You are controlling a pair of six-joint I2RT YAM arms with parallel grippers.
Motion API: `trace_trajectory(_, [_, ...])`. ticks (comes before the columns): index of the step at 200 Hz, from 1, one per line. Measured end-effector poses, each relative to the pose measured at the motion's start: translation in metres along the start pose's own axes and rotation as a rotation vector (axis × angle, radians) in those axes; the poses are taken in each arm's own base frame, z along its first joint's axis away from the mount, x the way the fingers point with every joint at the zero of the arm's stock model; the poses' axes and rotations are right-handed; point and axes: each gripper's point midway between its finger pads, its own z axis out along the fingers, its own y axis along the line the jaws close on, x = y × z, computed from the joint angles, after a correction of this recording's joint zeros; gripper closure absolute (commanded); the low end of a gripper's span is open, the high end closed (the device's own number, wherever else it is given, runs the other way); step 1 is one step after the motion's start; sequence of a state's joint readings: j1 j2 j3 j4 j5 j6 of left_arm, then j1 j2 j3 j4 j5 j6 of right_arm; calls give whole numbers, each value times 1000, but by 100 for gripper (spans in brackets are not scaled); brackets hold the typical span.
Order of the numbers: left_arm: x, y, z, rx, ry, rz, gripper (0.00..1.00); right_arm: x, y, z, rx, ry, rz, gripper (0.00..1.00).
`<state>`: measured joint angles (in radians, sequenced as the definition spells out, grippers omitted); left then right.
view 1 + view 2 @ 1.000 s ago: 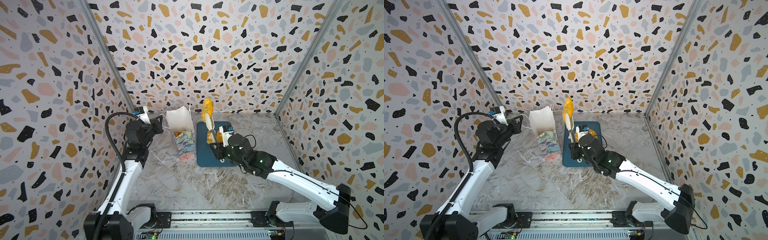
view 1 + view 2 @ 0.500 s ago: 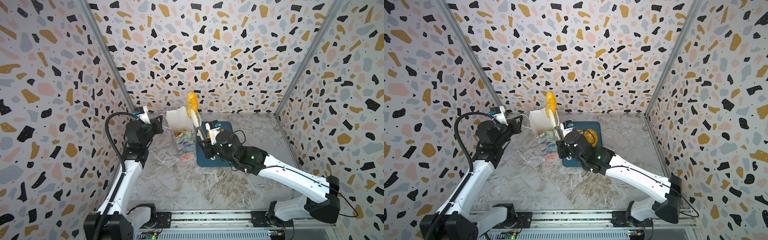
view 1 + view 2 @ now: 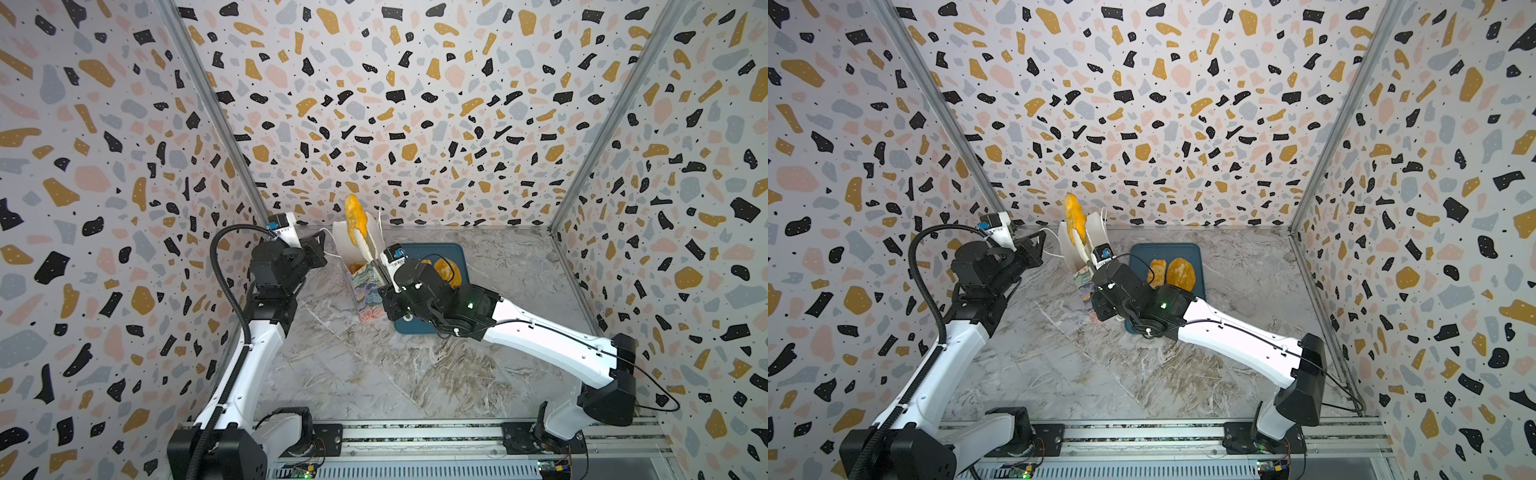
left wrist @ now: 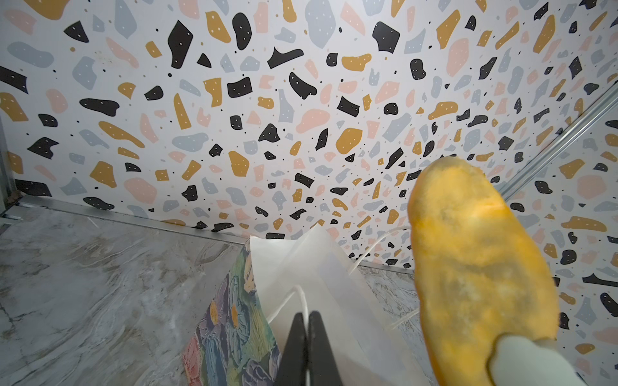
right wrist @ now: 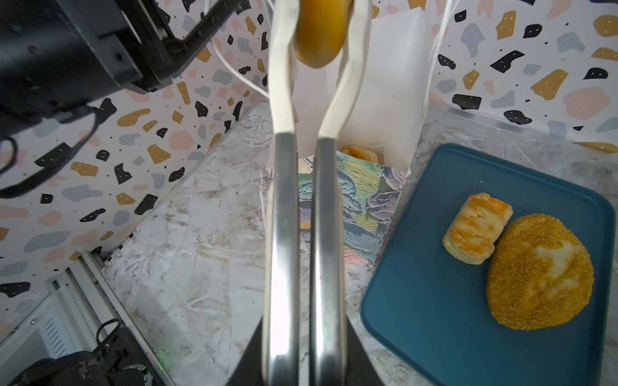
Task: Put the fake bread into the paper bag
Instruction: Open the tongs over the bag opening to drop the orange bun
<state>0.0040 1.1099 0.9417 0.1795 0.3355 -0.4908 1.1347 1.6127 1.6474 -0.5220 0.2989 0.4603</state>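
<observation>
Right wrist | tongs [image 5: 284, 234] grip bread [image 5: 319, 33] (cropped) | paper bag [image 5: 364, 200] contents mostly hidden

I've got one golden-yellow oval bread [image 3: 355, 218] pinched in the tongs [image 5: 283, 83], standing on end, high by the open mouth of the paper bag [image 3: 366, 293]. The bag stands upright on the desk [image 3: 374, 374], floral outside, white inside, with a brown pastry [image 5: 359, 153] down in it. A plaited pastry [image 5: 476, 227] and a seeded loaf [image 5: 538, 270] lie touching on the blue tray [image 5: 434, 317] just beside it.
</observation>
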Motion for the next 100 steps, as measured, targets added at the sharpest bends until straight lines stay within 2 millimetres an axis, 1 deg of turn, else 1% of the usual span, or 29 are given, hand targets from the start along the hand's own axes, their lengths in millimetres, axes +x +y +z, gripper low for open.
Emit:
trace_trajectory(27, [0,0,0,0,0,0,100,10,-3,11,33,47,-21,88])
trace_trajectory(59, [0,0,0,0,0,0,100,20,-8,18,72,96,-44,82])
trace_trajectory(80, [0,0,0,0,0,0,100,21,-10,20,91,113,-52,75])
trace_trajectory(100, [0,0,0,0,0,0,100,24,-13,21,109,123,-58,66])
